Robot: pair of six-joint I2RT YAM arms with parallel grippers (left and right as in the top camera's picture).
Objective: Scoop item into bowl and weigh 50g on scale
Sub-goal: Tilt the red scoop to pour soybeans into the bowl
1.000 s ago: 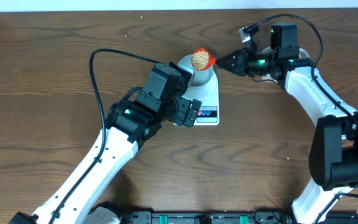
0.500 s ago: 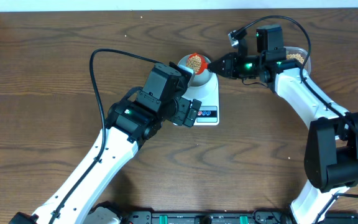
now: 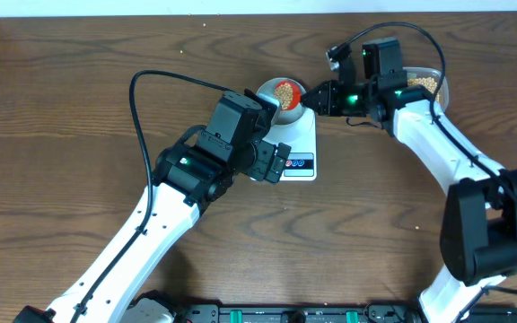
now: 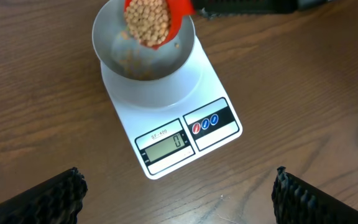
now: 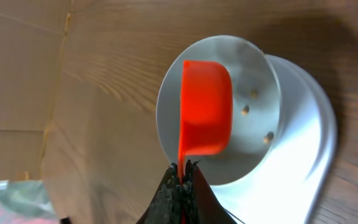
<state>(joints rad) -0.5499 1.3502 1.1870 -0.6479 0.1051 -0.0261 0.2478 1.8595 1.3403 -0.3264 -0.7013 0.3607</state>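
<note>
- Filling a tilted red scoop point(image 4: 178, 15), tan beans point(image 4: 148, 22) hover above the pale bowl point(image 4: 114, 46), a few lying inside it.
- Bowl sits on the white scale point(image 4: 166, 106) near the tabletop's point(image 3: 79, 99) far edge; the display point(image 4: 163, 145) reads 0.
- Right fingers point(image 5: 166, 200) pinch the scoop's handle.
- Left fingers point(image 4: 48, 199) hang spread wide, empty, above the scale's near side.
- Clear container point(image 3: 424, 82) stands toward the far-right corner.

Dark brown wood-grain table point(image 3: 61, 108) fills the view, a white strip point(image 3: 240, 7) along its far edge.

Overhead looks straight down; both wrist views (closer) share the scale point(image 4: 166, 104) and bowl point(image 4: 109, 45).
</note>
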